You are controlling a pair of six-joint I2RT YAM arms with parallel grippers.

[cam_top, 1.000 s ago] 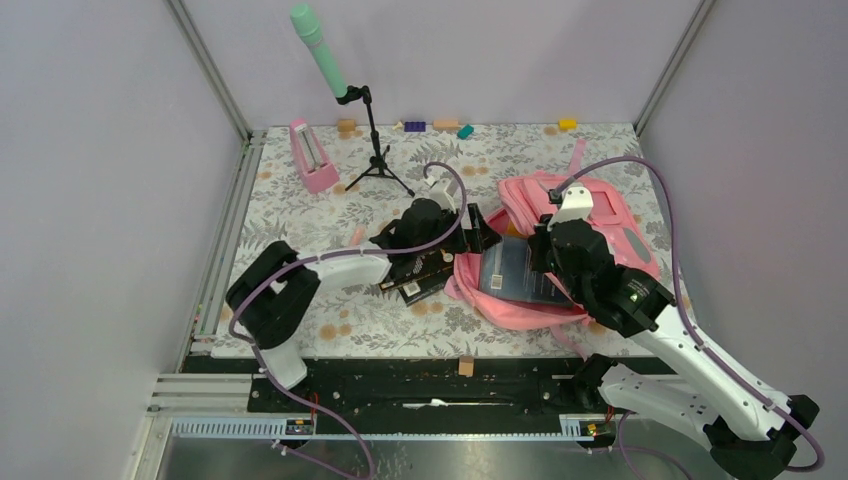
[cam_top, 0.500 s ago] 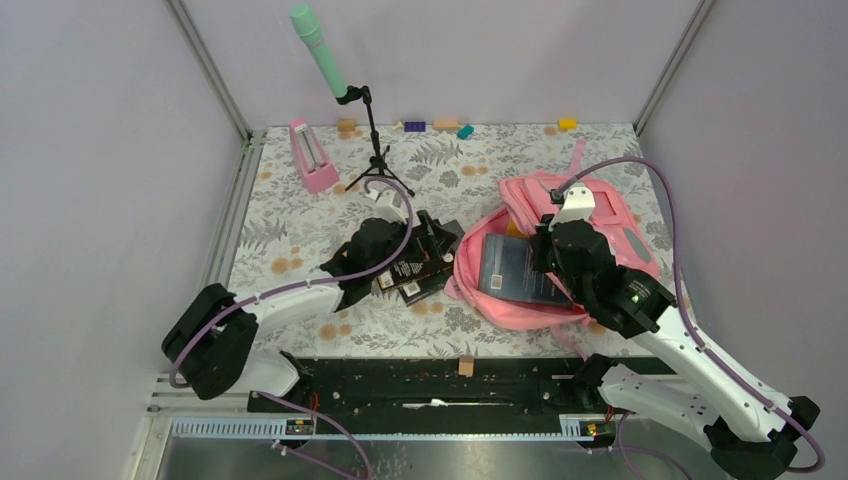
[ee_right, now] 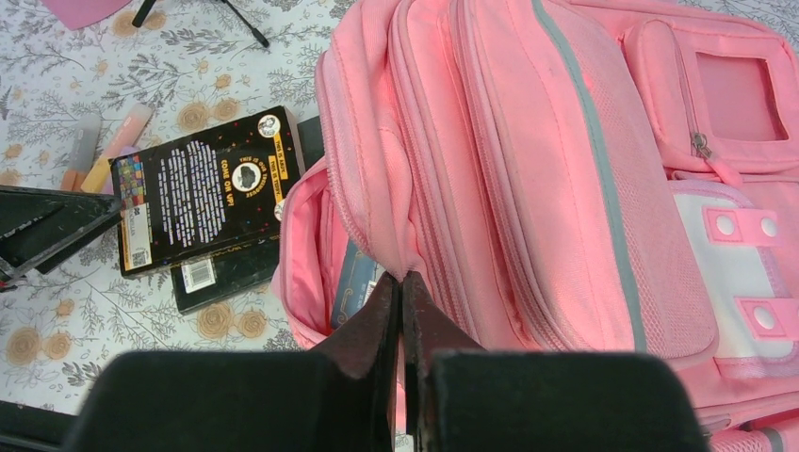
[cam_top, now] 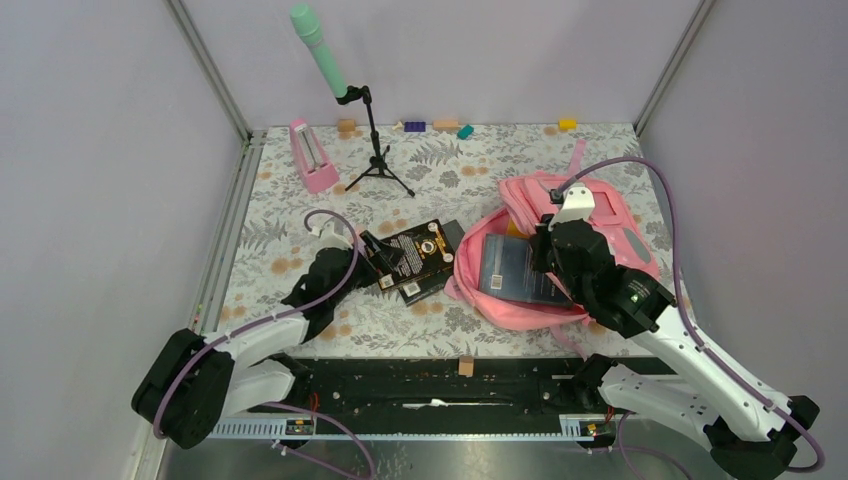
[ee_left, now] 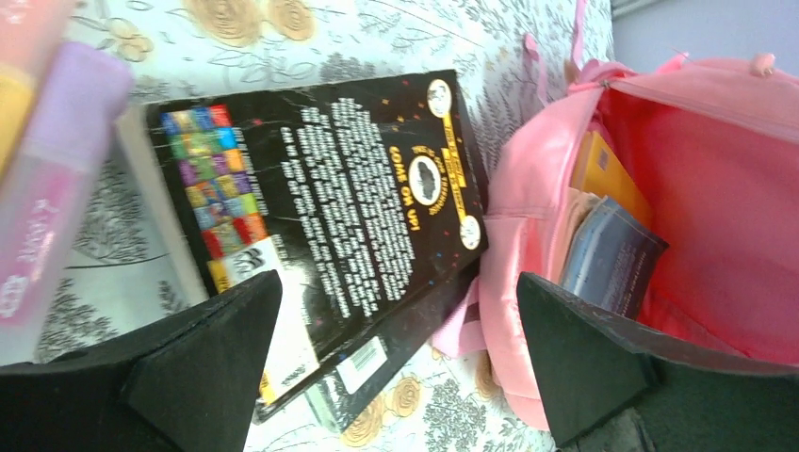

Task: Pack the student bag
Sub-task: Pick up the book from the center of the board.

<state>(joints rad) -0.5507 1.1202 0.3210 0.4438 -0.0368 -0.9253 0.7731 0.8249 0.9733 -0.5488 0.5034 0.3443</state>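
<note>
Book stack (cam_top: 418, 258) just left of student bag (cam_top: 468, 268) — another book (cam_top: 508, 268) inside.

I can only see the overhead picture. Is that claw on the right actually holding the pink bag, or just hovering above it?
Observer: Holding, it seems. On its wrist camera the right gripper is shut on the fabric rim of the student bag, beside the opening.
Visitor: What's in there besides the dark book?
Observer: The left wrist view shows a yellow item tucked behind the dark book.
Visitor: And the other claw?
Observer: The left gripper is open and empty, pointing at a black book whose cover reads "COME ON UP!".
</note>
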